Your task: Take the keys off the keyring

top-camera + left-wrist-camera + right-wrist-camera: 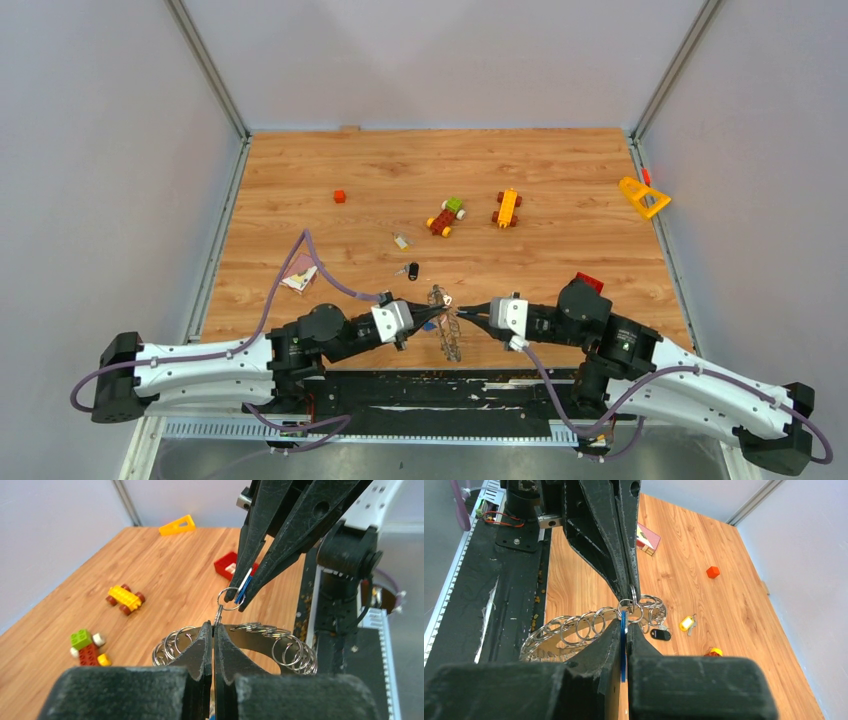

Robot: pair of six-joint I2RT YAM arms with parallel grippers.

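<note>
Overall, one wooden table [300, 170] is seen, with two arms brought together over its near edge. One keyring [549, 642], a large flat metal band hung with many small wire rings too crowded to be counted, is held up between the two grippers, above the table's near edge.

Two toy block vehicles are set well apart from it at mid-table: one red, yellow and green [446, 216], one yellow and red [507, 208]. One yellow triangle [643, 197] is placed by the right wall, and one red cube [339, 196] to the left.

The left gripper [213, 630] is clenched on one small split ring [219, 601] rising from the band. The right gripper [240, 600] is pinched on one blue-headed key [243, 590] threaded on that same ring.

Two more keys are laid on the table, off the band: one yellow-headed key [402, 241] and one black-headed key [412, 270].
</note>
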